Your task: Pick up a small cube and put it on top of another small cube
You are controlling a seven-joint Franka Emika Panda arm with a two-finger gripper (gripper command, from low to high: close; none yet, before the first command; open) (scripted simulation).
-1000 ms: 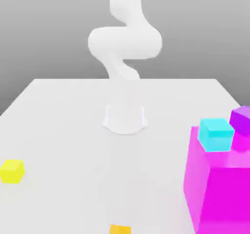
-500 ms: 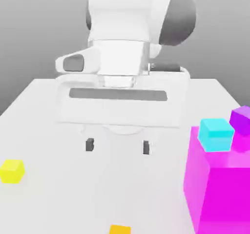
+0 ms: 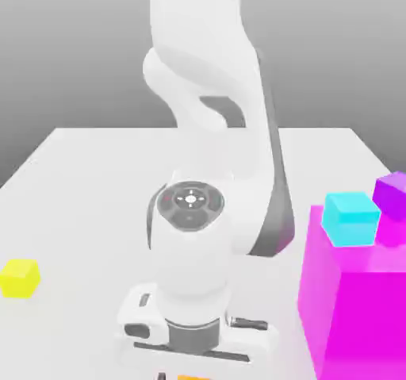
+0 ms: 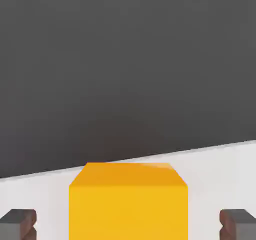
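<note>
The orange cube [image 4: 128,201] sits on the white table [image 4: 215,166], right in the middle between the two dark fingertips [image 4: 18,224] of the gripper [image 4: 128,225]. One fingertip is on each side of it. In the hand view there is a strip of bare table between each fingertip and the cube's side, so the jaws are spread wider than the cube and are not touching it. The gripper holds nothing.

In the exterior view the white arm [image 3: 208,132] bends far down to the near edge of the table, and the gripper hangs low over the cube (just a thin bit of orange peeks out under the hand).

The light blue cube [image 3: 351,218] rests on top of the big pink block [image 3: 357,315], on the exterior view's right, well apart from the gripper. A purple cube [image 3: 392,196] sits just beside it on the same block. A yellow cube [image 3: 19,278] lies on the table on the exterior view's left.
</note>
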